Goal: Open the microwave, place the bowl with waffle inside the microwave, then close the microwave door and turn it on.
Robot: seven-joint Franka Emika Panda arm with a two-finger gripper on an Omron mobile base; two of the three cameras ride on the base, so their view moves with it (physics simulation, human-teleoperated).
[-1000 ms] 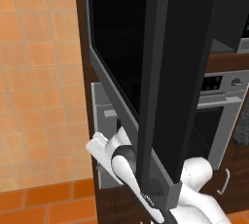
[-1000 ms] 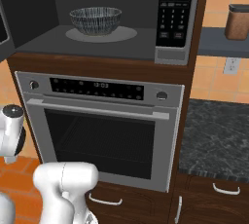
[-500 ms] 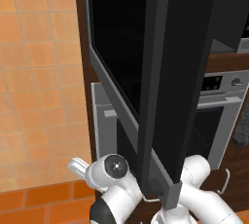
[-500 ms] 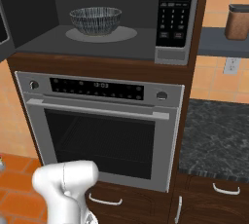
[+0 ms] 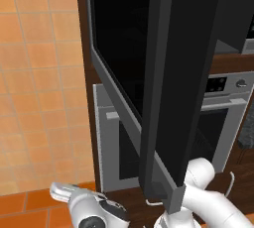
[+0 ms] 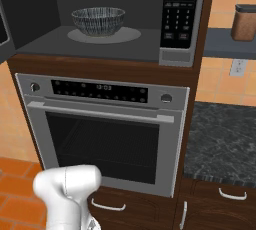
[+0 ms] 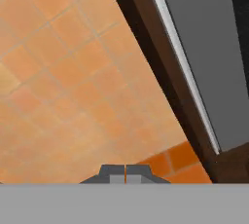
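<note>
Currently the microwave door (image 5: 168, 88) stands swung open, the bowl (image 6: 98, 21) sits inside the microwave (image 6: 107, 19), and the claw (image 7: 125, 173) is pinched together, empty.

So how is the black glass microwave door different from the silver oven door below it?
The black glass microwave door is swung wide open; the silver oven door is shut. The microwave door is plain dark glass edged in grey, while the oven door has a silver frame and a horizontal handle. Both have dark glass.
</note>
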